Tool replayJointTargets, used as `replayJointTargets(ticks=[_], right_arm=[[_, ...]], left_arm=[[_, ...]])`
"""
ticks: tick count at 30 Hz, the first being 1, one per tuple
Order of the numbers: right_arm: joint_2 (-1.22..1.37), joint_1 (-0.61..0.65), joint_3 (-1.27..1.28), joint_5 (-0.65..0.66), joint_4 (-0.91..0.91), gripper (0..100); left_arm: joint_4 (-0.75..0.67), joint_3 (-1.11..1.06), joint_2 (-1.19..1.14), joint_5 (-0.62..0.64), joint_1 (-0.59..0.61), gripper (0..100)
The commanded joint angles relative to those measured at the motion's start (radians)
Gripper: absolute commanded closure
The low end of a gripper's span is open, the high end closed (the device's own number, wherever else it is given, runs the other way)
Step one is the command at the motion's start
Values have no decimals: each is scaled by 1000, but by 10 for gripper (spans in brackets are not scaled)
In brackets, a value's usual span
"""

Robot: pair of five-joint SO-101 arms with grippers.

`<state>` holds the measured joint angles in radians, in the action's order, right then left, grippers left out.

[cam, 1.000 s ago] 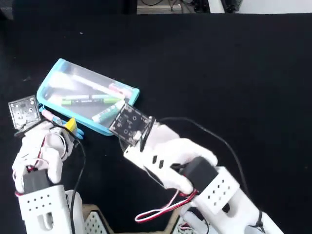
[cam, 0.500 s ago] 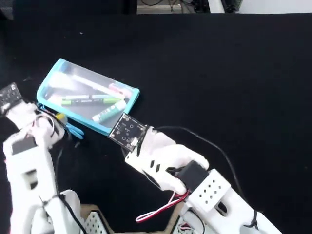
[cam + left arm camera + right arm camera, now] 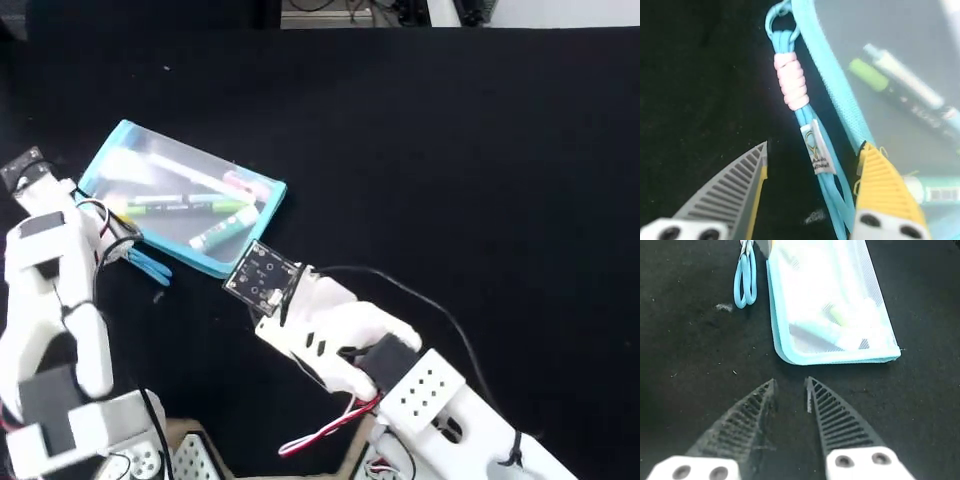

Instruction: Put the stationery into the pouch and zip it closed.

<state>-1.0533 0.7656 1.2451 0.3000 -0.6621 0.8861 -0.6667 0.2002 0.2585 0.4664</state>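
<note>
The clear, blue-edged pouch point(image 3: 180, 195) lies on the left of the black surface point(image 3: 450, 150), with the stationery point(image 3: 185, 206) inside: a green marker and other pens. Its blue pull cord point(image 3: 790, 75) trails off the near left corner, carrying a pink wrap point(image 3: 790, 80) and a small white tag point(image 3: 818, 148) whose print is too small to read. The left claw point(image 3: 813, 151) is spread wide, one finger on each side of the cord. The right claw point(image 3: 790, 381), parted narrowly and holding nothing, sits just near the pouch's right corner.
</note>
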Motion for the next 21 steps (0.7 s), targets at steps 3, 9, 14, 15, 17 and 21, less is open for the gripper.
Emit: replayJointTargets(ticks=[3, 9, 14, 15, 17, 21], right_arm=[[-22, 8, -4, -6, 23, 909], [-22, 9, -4, -6, 23, 909], [-22, 11, -4, -6, 18, 909], [-22, 11, -4, -6, 17, 909], [-22, 11, -4, -6, 17, 909], [-22, 8, -4, -6, 17, 909]], left_arm=[[43, 94, -104, 61, -15, 715], [144, 142, -109, 87, -13, 716], [114, 171, -117, 87, -16, 911], [87, 171, -117, 87, -19, 962], [48, 166, -118, 84, -33, 954], [8, 160, -150, 84, -79, 953]])
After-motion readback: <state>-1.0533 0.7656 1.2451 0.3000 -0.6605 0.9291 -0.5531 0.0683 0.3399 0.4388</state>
